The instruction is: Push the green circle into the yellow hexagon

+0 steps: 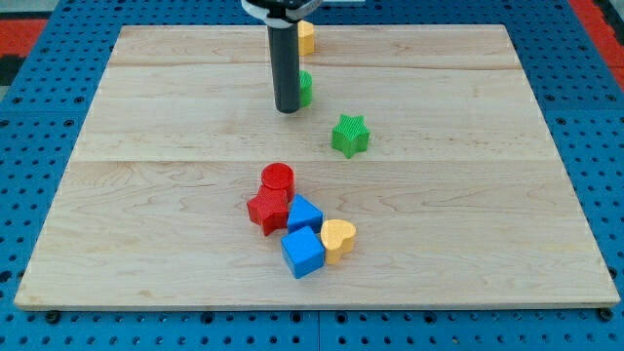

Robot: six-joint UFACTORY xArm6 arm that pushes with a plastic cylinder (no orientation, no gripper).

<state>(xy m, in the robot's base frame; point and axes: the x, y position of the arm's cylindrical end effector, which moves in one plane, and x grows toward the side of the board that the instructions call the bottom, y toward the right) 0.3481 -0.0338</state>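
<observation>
The green circle [306,88] sits near the view's top centre, mostly hidden behind my dark rod. My tip [287,109] rests on the board just left of and slightly below the green circle, touching or nearly touching it. The yellow hexagon [306,37] lies above the green circle at the board's top edge, partly hidden by the rod.
A green star [350,136] lies to the lower right of my tip. A cluster sits at the lower centre: a red cylinder [278,179], a red star [265,210], two blue blocks [304,213] [302,252] and a yellow heart [338,238]. The wooden board [146,195] rests on a blue pegboard.
</observation>
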